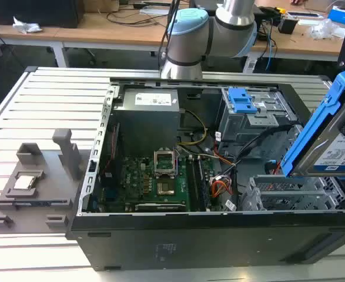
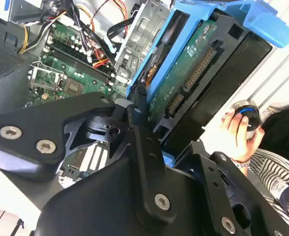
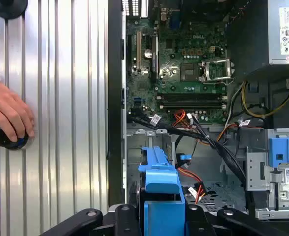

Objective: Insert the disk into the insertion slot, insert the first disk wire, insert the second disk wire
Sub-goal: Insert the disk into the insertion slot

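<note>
The disk (image 1: pixel 331 147), a grey drive with a white label in a bright blue carrier, hangs tilted above the exterior view's right end of the open computer case. My gripper (image 3: pixel 161 219) is shut on it; in both wrist views the black fingers (image 2: pixel 134 128) clamp the carrier's sides. The circuit-board underside of the disk (image 2: pixel 198 69) faces the second wrist camera. Below it sits the insertion slot (image 1: pixel 278 194), a silver perforated drive cage (image 3: pixel 134 147). Orange and black wires (image 3: pixel 183 118) run loose over the cage; I cannot tell which are the disk wires.
A taller grey bay unit with a blue latch (image 1: pixel 243 100) stands behind the cage. The motherboard (image 1: pixel 154 176) and power supply (image 1: pixel 146 117) fill the case's other end. A person's hand (image 3: pixel 9 115) rests on a black knob on the slatted table. A grey fixture (image 1: pixel 31 182) lies left.
</note>
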